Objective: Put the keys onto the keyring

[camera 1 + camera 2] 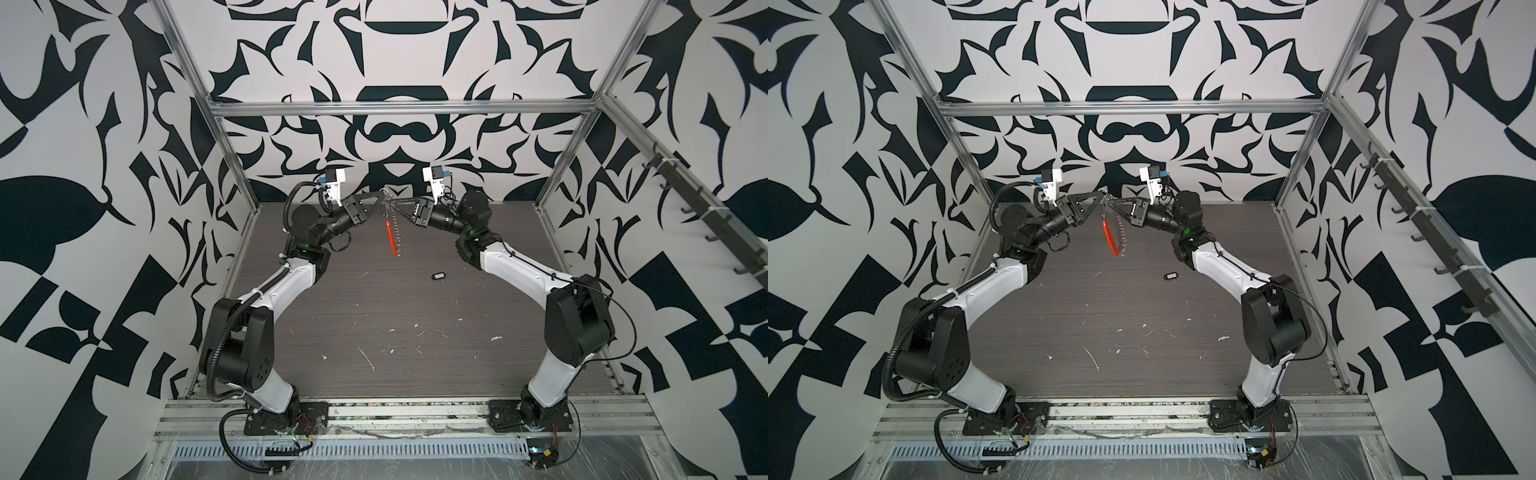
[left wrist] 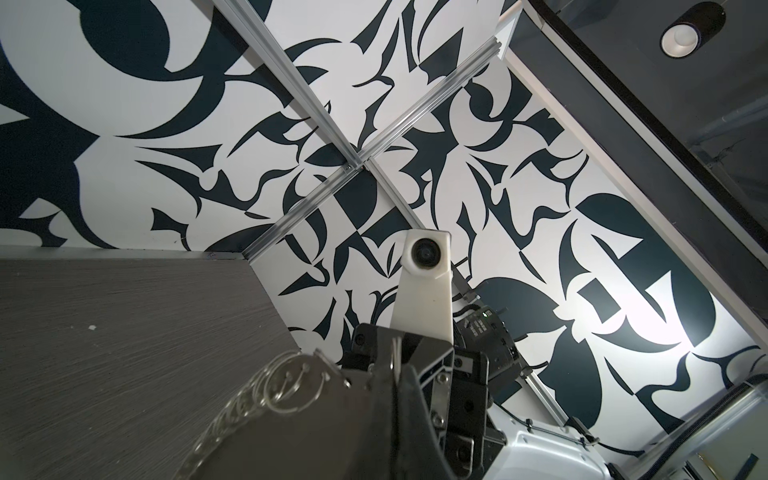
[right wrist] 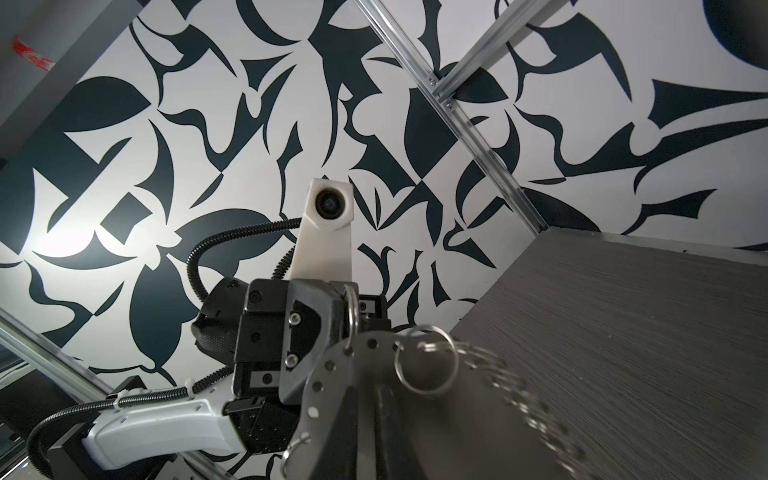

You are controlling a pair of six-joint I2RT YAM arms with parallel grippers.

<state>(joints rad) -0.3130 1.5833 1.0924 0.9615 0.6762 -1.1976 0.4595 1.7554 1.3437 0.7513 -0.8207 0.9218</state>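
The keyring (image 1: pixel 390 232) hangs edge-on above the back middle of the table in both top views, its orange-red segment (image 1: pixel 1109 239) pointing down. My left gripper (image 1: pixel 383 194) is shut on a thin ring at the keyring's top. My right gripper (image 1: pixel 393 203) meets it from the other side, shut on the silver band. In the left wrist view the left gripper (image 2: pixel 395 374) pinches the ring wire, with split rings (image 2: pixel 286 386) fanning beside it. In the right wrist view the holed band (image 3: pixel 328 374) runs between the right gripper's (image 3: pixel 365 395) fingers. The keys, one black tag (image 1: pixel 437 275), lie on the table.
The dark wood-grain table (image 1: pixel 374 324) carries small white flecks. Aluminium frame posts (image 1: pixel 232 149) and patterned walls close in the back and sides. A rail of black hooks (image 1: pixel 706 224) runs along the right wall. Both arm bases sit on the front rail (image 1: pixel 395 415).
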